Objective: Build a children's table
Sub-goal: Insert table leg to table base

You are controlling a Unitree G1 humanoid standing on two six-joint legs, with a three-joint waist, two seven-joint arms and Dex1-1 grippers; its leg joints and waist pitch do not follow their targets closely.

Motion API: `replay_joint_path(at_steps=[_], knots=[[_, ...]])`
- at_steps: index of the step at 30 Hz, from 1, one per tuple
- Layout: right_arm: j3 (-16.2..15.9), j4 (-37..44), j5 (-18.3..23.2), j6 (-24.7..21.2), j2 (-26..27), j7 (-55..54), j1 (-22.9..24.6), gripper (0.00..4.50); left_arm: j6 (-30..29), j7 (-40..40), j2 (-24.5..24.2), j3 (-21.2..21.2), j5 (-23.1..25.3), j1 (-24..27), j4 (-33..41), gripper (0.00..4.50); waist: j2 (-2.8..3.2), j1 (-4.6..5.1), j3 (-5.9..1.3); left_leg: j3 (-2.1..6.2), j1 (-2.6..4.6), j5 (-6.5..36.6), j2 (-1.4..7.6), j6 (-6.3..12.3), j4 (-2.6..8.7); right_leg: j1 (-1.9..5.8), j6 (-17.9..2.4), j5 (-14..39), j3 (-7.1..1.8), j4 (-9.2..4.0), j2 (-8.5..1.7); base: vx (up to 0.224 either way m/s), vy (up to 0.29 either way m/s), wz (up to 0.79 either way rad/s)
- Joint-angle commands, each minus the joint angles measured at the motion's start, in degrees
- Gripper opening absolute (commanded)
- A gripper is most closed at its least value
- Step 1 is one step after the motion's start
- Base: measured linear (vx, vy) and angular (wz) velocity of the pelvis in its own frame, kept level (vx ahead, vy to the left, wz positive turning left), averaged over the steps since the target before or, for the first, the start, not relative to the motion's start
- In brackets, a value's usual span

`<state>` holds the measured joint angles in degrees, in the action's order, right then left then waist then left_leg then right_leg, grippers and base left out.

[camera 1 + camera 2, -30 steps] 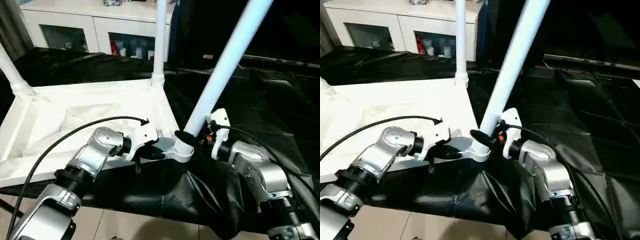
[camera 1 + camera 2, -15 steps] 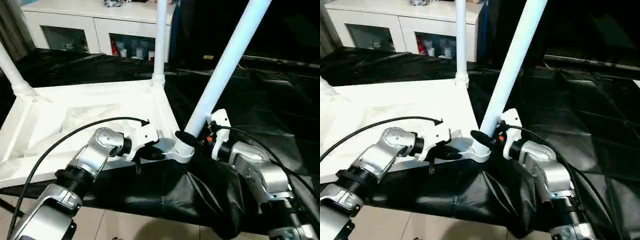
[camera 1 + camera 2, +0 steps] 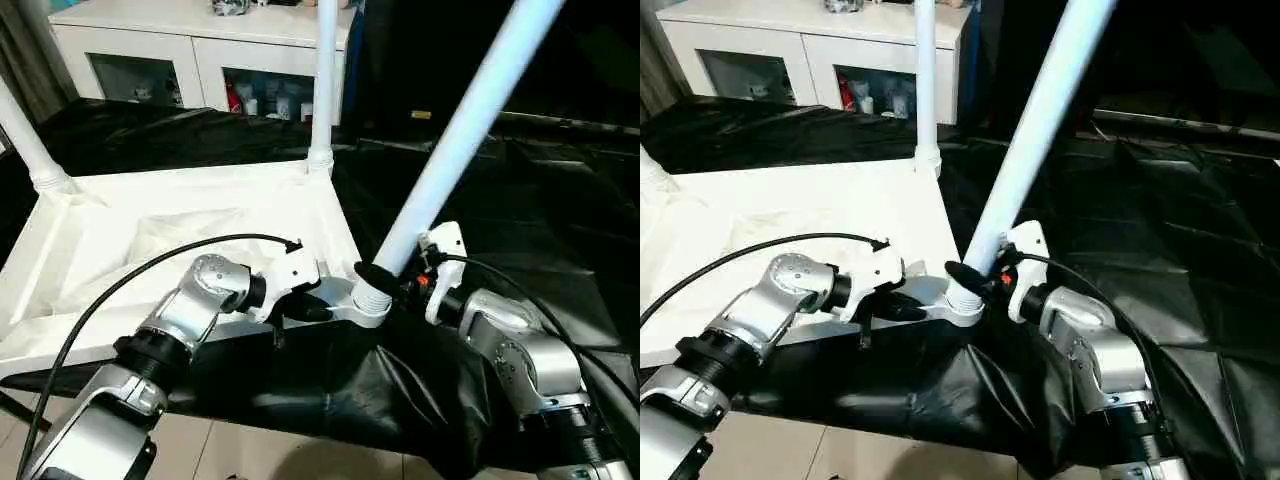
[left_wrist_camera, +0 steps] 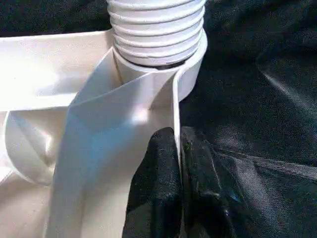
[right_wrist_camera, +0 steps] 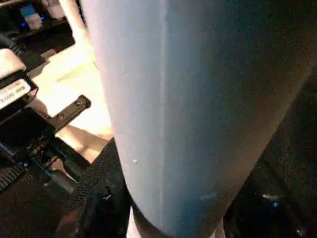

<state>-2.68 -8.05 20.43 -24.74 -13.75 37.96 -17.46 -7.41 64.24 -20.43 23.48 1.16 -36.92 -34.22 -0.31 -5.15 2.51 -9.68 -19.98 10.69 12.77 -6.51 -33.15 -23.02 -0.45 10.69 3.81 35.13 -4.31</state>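
Children's table (image 3: pixel 200 215): all white plastic, lying upside down, ribbed underside up, on black-draped tabletop (image 3: pixel 520 200). Far-left leg (image 3: pixel 25 135) and far-right leg (image 3: pixel 322 85) stand in their corner sockets. Third leg (image 3: pixel 455 140), long tapered tube, leans right; its ribbed end sits at near-right corner socket (image 4: pixel 158 69), not upright.

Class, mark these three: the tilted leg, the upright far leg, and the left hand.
tilted leg (image 3: pixel 455 140), left eye view, mid shaft.
upright far leg (image 3: pixel 323 80), left eye view, mid shaft.
left hand (image 4: pixel 179 163), left wrist view, between fingertips pinching the tabletop rim.
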Motion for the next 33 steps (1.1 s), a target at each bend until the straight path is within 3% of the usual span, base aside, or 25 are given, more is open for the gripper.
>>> replay_joint_path(at_steps=[1,2,3,6,7,11,12,14,16,17,20,26,27,29,33], knots=[[-0.76,-1.18,-1.3,-2.01,-1.39,0.84,2.49,1.91,0.07,-1.57,-1.33,-0.54,2.53,-1.86,-1.28,0.0,0.6,0.18,-3.0,-0.22,0.19,15.31,0.07,-0.55,4.14,2.59,-7.96,18.76,-2.39,-5.48,-2.94,0.0,0.0,0.0],[-1.75,0.2,-1.65,-1.56,-1.97,1.98,3.19,1.91,0.18,-1.68,-1.35,-0.61,2.51,-1.94,-1.42,0.0,0.65,0.09,-3.09,-0.3,0.34,14.91,0.13,-0.52,4.05,2.51,-8.2,17.67,-2.47,-5.45,-2.94,0.0,0.0,0.0],[-1.93,0.72,-1.64,-1.58,-2.08,2.18,3.37,1.91,0.19,-1.65,-1.34,-0.6,2.49,-1.97,-1.46,0.0,0.29,0.04,-3.19,-0.43,0.42,14.12,0.18,-0.34,3.94,2.47,-8.85,15.26,-2.59,-5.21,-2.85,0.0,0.0,0.0],[-2.64,1.95,-1.62,-1.58,-2.6,2.75,3.67,1.91,0.33,-1.79,-1.28,-0.64,2.51,-2.06,-1.66,0.0,0.49,0.04,-3.21,-0.35,0.07,12.88,0.15,-0.1,3.97,2.84,-9.47,13.29,-2.5,-4.83,-2.88,0.0,0.0,0.0],[-2.96,2.54,-1.79,-1.32,-2.88,2.84,3.95,1.91,0.39,-1.87,-1.25,-0.7,2.49,-2.09,-1.78,0.0,0.28,0.08,-3.2,-0.36,-0.01,12.65,0.15,0.0,4.0,2.88,-9.36,13.14,-2.48,-4.82,-2.85,0.0,0.0,0.0],[0.98,3.01,0.73,-1.42,-0.68,-0.89,5.07,1.91,0.53,-2.04,-1.21,-0.8,2.5,-2.1,-1.89,0.0,0.1,0.13,-2.86,-0.31,0.04,15.15,0.09,0.01,4.26,2.56,-7.47,19.94,-2.43,-5.56,-3.11,0.0,0.0,0.0],[1.17,2.93,0.7,-1.28,-0.69,-1.1,5.37,1.91,0.57,-2.11,-1.19,-0.91,2.46,-2.15,-1.98,0.0,0.38,0.16,-2.78,-0.18,0.11,15.89,0.09,-0.17,4.36,2.53,-6.89,22.05,-2.39,-5.76,-3.22,0.0,0.0,0.0],[1.04,2.74,0.31,-0.95,-0.83,-1.19,5.62,1.91,0.71,-2.19,-1.21,-0.93,2.56,-2.26,-2.11,0.0,0.35,0.28,-2.65,-0.16,0.22,17.03,0.03,-0.29,4.37,2.33,-5.86,24.79,-2.34,-6.21,-3.18,0.0,0.0,0.0],[0.57,2.68,-0.36,-0.44,-1.07,-1.35,5.79,1.91,0.85,-2.18,-1.22,-0.93,2.65,-2.41,-2.3,0.0,0.27,0.38,-2.6,-0.1,0.11,17.42,-0.07,-0.24,4.4,2.28,-4.9,26.85,-2.24,-6.5,-3.16,0.0,0.0,0.0],[0.27,2.9,-0.52,-0.35,-1.12,-1.39,5.77,1.91,0.98,-2.13,-1.23,-0.9,2.71,-2.5,-2.44,0.0,0.55,0.33,-2.62,-0.05,0.24,17.5,-0.08,-0.21,4.38,2.15,-4.5,27.82,-2.22,-6.62,-3.24,0.0,0.0,0.0],[-0.41,4.02,-1.19,-0.15,-1.31,-1.25,5.57,1.91,1.36,-2.02,-1.32,-0.69,2.95,-2.68,-2.74,0.0,0.33,0.32,-2.6,-0.05,0.2,17.16,-0.11,-0.09,4.39,2.07,-3.95,28.35,-2.19,-6.77,-3.15,0.0,0.0,0.0],[-3.14,3.68,-3.1,0.44,-3.63,1.02,3.37,1.91,1.56,-1.27,-1.6,-0.38,2.92,-2.35,-2.09,0.0,0.27,0.38,-2.64,0.0,0.08,17.1,-0.09,-0.09,4.39,2.11,-3.95,28.04,-2.14,-6.7,-3.12,0.0,0.0,0.0],[-3.91,3.03,-3.87,0.74,-4.06,1.4,2.6,1.91,1.73,-1.19,-1.64,-0.34,2.9,-2.28,-2.12,0.0,-0.19,0.42,-2.59,0.0,-0.12,16.52,-0.12,0.09,4.39,2.18,-4.0,27.96,-2.13,-6.48,-3.11,0.0,0.0,0.0],[-4.97,1.98,-4.71,0.56,-4.56,2.02,1.21,1.91,1.83,-1.05,-1.74,-0.26,2.93,-2.11,-2.01,0.0,-0.08,0.55,-2.65,-0.05,-0.08,16.13,-0.06,0.09,4.34,2.13,-4.18,27.84,-2.17,-6.52,-3.19,0.0,0.0,0.0],[-7.1,-0.69,-6.68,0.2,-5.67,3.62,-1.63,1.91,1.73,-0.45,-1.91,-0.1,3.03,-1.55,-1.34,0.0,-0.45,0.6,-2.67,-0.18,-0.04,15.34,0.05,0.26,4.3,2.11,-5.06,25.98,-2.26,-6.28,-3.15,0.0,0.0,0.0]])
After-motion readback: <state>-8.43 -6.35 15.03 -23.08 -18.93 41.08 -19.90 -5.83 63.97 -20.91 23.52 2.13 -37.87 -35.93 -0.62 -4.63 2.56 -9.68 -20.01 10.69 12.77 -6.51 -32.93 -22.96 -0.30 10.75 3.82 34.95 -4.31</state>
